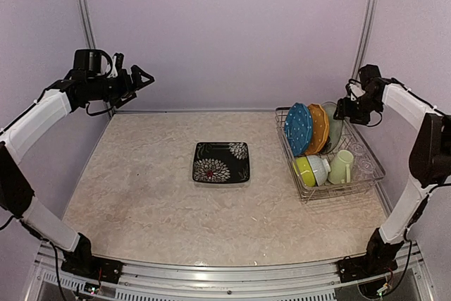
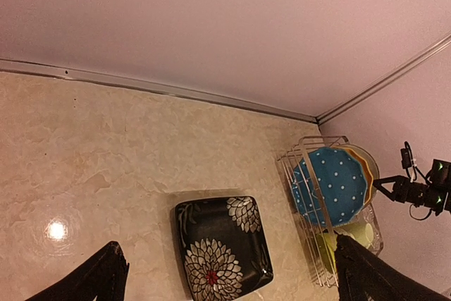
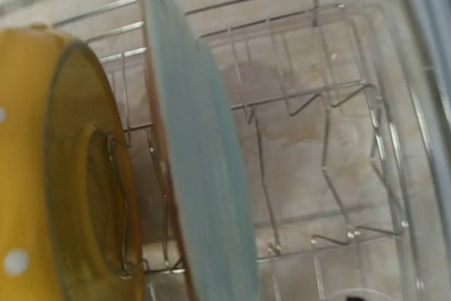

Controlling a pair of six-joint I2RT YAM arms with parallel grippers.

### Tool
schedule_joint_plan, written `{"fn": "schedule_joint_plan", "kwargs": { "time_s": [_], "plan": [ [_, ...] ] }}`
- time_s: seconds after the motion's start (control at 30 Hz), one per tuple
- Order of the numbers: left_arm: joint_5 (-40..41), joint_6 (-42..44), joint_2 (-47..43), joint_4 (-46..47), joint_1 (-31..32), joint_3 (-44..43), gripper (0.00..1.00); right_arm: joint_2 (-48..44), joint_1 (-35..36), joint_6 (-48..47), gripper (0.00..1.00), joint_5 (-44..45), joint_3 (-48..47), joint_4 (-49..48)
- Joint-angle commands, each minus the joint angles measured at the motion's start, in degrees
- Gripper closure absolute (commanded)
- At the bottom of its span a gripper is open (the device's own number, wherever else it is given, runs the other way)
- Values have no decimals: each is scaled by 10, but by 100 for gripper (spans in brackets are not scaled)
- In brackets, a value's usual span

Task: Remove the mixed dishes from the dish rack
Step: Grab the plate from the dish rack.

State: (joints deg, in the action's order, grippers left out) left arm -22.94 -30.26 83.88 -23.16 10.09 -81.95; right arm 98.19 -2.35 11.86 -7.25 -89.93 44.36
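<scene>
risk one: the right gripper [image 1: 347, 108] hangs over the far end of the rack [image 1: 345, 187], with the green plate [image 3: 204, 160] standing on edge directly below its fingers and the orange plate [image 3: 63, 174] just to their left. the fingers do not show in the wrist view, so i cannot tell whether they are released, clenched or on the rim. the two plates stand close together, so a finger coming down on that side may wedge between them, or strike the orange rim and tip it toward the blue plate [image 1: 299, 128]. risk two: the green rim looks thin and glazed, so a pinch set off-centre may let the plate swing or slip on lifting. risk three: the plate's foot sits among upright prongs. a lift that is not straight up may catch a wire and drag the rack, disturbing the bowls [image 1: 310, 170], mug [image 1: 342, 167] and glasses [image 1: 363, 160] nearer the arm's base. the left gripper [image 1: 139, 77] is raised well away to the left, its fingers [image 2: 99, 276] spread wide and grasping nothing; no hazard is found there. the black plate [image 1: 221, 162] lies flat on the table [image 1: 141, 195], well left of the right fingers and out of the rack. surface: pale marbled top, glossy enough to show a lamp glare, so dishes set down may slide. room: plain lilac wall [image 1: 225, 33], metal posts at the far corners.
</scene>
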Motion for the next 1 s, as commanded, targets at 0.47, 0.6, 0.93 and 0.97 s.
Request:
{"fn": "schedule_joint_plan", "kwargs": {
  "time_s": [0.47, 0.6, 0.93, 0.97],
  "plan": [
    [11, 56, 1, -31, -2, -14, 1, 58, -6, -32, 69, -28, 12, -41],
    [3, 57, 14, -38, -2, -27, 1, 41, -5, -27, 76, -25, 20, -51],
    [-12, 56, 34, -41, -2, -40, 1, 5, 1, -18, 94, -21, 19, -54],
    [-12, 55, 37, -42, -2, -40, 1, 3, 2, -17, 95, -18, 16, -51]
  ]
}}
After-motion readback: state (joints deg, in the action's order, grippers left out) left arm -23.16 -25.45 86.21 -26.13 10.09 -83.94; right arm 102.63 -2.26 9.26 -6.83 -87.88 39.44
